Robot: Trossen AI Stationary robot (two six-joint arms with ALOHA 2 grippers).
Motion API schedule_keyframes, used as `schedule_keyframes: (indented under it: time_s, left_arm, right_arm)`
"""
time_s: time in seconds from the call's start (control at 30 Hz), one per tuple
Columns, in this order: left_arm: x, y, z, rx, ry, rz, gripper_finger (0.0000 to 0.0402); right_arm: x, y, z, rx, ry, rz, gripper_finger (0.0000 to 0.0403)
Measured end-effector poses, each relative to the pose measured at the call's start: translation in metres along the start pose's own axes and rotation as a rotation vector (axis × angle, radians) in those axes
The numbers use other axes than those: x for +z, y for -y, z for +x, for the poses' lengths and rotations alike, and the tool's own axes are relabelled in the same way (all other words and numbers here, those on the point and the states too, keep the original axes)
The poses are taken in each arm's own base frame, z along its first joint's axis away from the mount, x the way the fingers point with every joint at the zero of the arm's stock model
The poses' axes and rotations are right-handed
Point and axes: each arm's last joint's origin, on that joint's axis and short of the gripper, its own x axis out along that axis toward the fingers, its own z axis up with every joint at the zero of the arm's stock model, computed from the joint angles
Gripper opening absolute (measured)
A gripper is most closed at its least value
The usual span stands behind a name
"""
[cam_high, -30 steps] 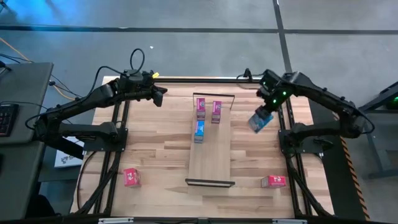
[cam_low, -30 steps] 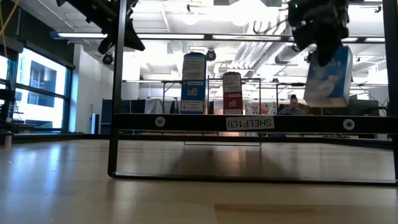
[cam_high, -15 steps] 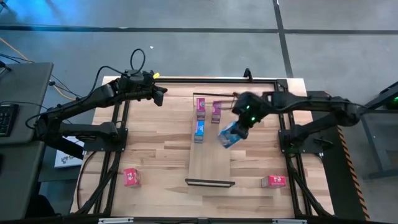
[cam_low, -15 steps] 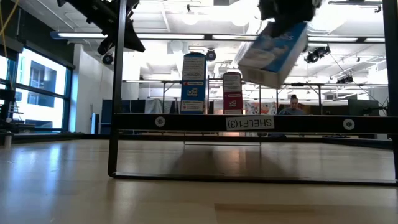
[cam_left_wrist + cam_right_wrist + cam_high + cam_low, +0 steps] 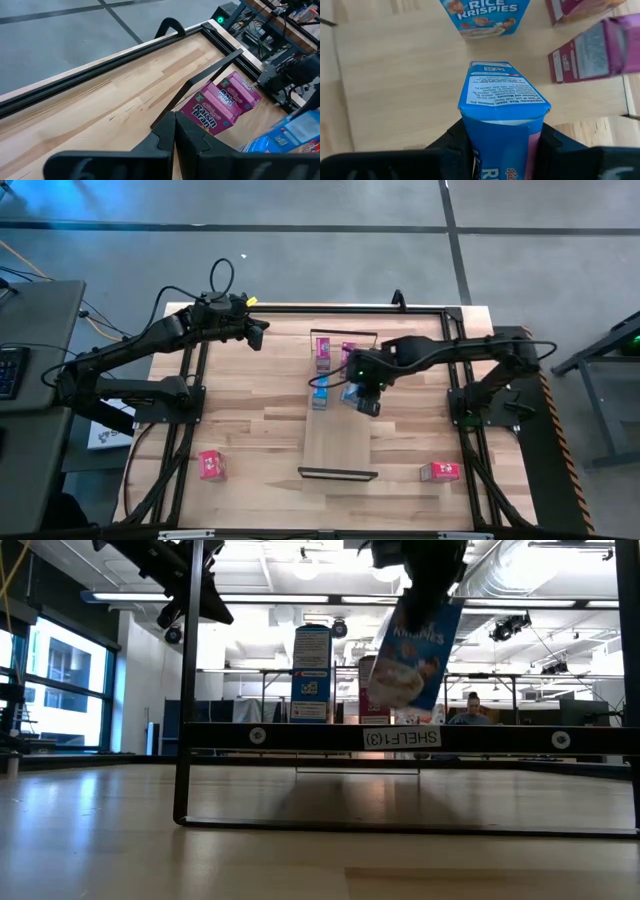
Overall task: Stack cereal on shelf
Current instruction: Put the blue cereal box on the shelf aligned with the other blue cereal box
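Observation:
The shelf point(image 5: 340, 442) is a long light-wood board with black wire frames at its ends. Two pink cereal boxes point(image 5: 323, 352) point(image 5: 348, 356) and a light blue one point(image 5: 320, 391) stand upright on its far half. My right gripper point(image 5: 362, 386) hangs over the board beside them, shut on a second light blue box point(image 5: 410, 652). Two red boxes point(image 5: 211, 465) point(image 5: 440, 471) lie on the tabletop near the front corners. My left gripper point(image 5: 257, 333) waits, shut, above the far left of the table. My right gripper pinches the light blue box at its upper end point(image 5: 500, 131), one finger point(image 5: 452, 147) on each opposite side. The fingers come from above, pointing down along the box. The box hangs below them, tilted and lifted clear of the shelf board.
In the right wrist view the standing blue box point(image 5: 485, 14) and the pink boxes point(image 5: 590, 56) lie just beyond the held one. Bare board point(image 5: 338, 430) stretches toward the near wire frame point(image 5: 400, 737). Black frame posts stand at both table sides.
My right gripper has swung from the table's right side toward the left, to above the shelf beside the standing boxes, carrying the blue box. The box tipped strongly on the way and now hangs less tilted.

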Motion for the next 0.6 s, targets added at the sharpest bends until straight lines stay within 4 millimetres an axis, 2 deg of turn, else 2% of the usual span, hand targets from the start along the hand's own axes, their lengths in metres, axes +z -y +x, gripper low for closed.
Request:
schedule_keyframes:
  time_s: [0.3, 0.5, 0.6]
  left_arm:
    - [0.0, 0.0, 0.0, 0.0, 0.0, 0.0, 0.0]
    - [0.0, 0.0, 0.0, 0.0, 0.0, 0.0, 0.0]
    - [0.0, 0.0, 0.0, 0.0, 0.0, 0.0, 0.0]
  right_arm:
    - [0.006, 0.0, 0.025, -0.018, -0.058, -0.04, 0.0105]
    - [0.009, -0.001, 0.031, -0.016, -0.047, -0.042, 0.0106]
    - [0.011, -0.001, 0.031, -0.017, -0.029, -0.043, 0.012]
